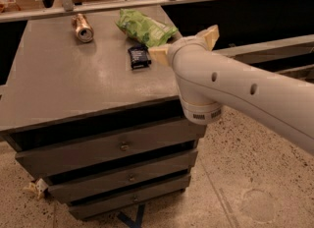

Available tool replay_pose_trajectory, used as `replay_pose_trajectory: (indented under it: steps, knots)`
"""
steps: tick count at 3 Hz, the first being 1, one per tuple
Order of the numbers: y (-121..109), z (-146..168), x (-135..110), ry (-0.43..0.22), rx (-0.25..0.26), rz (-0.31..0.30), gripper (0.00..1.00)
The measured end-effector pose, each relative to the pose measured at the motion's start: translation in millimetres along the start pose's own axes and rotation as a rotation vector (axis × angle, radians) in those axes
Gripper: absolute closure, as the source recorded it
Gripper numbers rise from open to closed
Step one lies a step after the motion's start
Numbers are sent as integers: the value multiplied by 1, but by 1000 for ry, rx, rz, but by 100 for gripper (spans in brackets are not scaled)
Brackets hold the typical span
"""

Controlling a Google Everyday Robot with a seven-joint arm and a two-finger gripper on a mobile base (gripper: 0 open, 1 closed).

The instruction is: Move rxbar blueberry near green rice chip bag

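You are facing a probably light, slippery flat bar (139,56) at the green bag's (145,27) 6 o'clock, so the released gripper (182,43) at its 3 o'clock should be moving away from the bar.

The gripper (182,44) hangs over the right edge of the grey drawer cabinet (73,84), jaws spread. Just left of the jaws lies the small dark navy rxbar blueberry (139,56). Behind the bar lies the glossy green rice chip bag (144,27), and well left of the jaws the copper-toned metal can (82,28).
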State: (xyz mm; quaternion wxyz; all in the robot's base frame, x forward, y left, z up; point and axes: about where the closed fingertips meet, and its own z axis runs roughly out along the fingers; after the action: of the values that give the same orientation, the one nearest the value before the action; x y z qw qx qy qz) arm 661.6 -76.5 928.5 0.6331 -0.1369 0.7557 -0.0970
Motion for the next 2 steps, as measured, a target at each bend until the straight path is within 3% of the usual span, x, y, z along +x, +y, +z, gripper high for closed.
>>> replay_pose_trajectory:
  steps: [2]
  knots:
    - [-91,-9,-3,17,129,-184,0]
